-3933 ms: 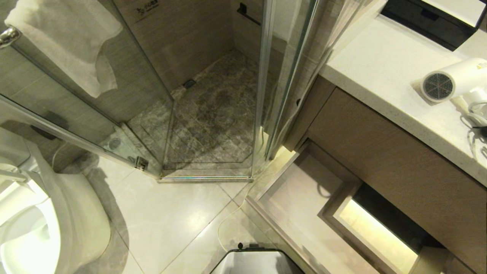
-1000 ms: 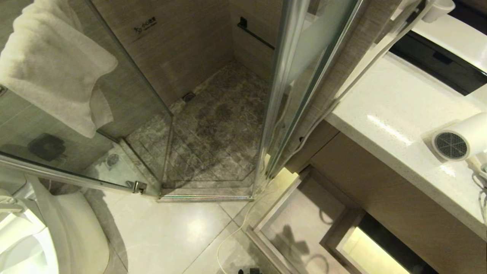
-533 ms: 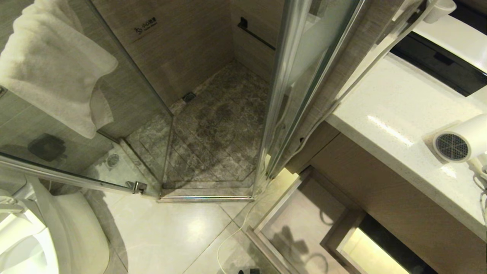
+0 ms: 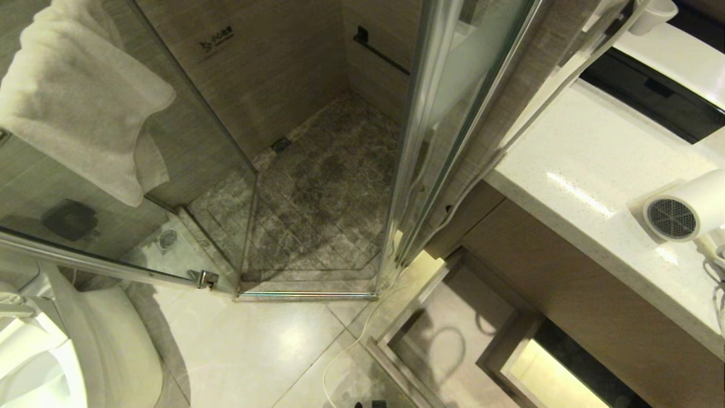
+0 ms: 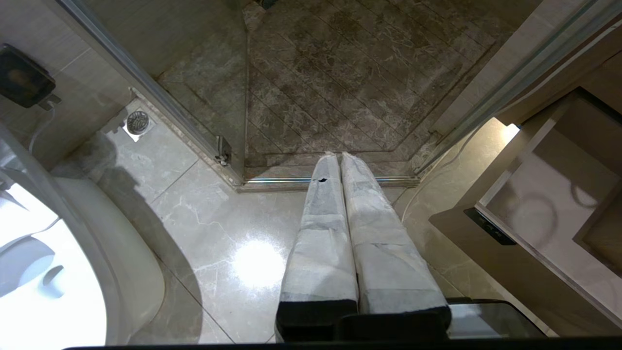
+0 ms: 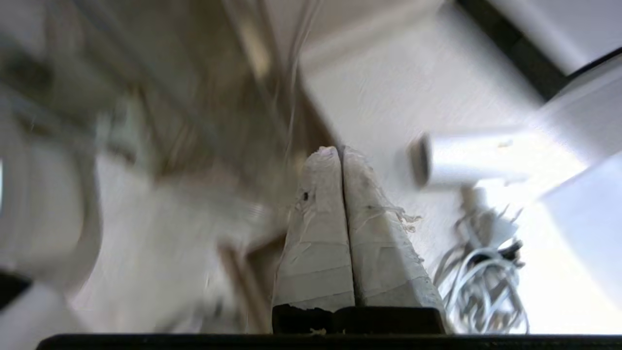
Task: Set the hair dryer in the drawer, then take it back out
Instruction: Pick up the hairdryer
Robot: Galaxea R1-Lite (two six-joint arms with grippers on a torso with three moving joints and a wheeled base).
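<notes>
Two glass shower panels (image 4: 317,170) take up most of the room ahead, meeting at a metal threshold over dark stone tiles, with a white towel (image 4: 79,96) draped over the left pane. To the right runs the pale speckled countertop (image 4: 589,164), and below it the tall wood-grain cabinet front (image 4: 578,283). Under that the drawer (image 4: 447,340) stands pulled open, its light floor bare apart from shadows and a box-shaped cut-out on its right side. A white toilet (image 4: 51,351) fills the lower left corner. The hair dryer (image 4: 688,208) lies on the countertop at the far right, grey mesh grille facing outward, its bundled white cord (image 6: 478,277) heaped just beside it. Neither arm shows from the head camera. The left gripper (image 5: 338,156) hangs over the floor tiles before the shower threshold, taped fingers pressed together and holding nothing. The right gripper (image 6: 340,149) is raised near the counter, pointing toward the dryer, its jaws likewise closed and empty.
</notes>
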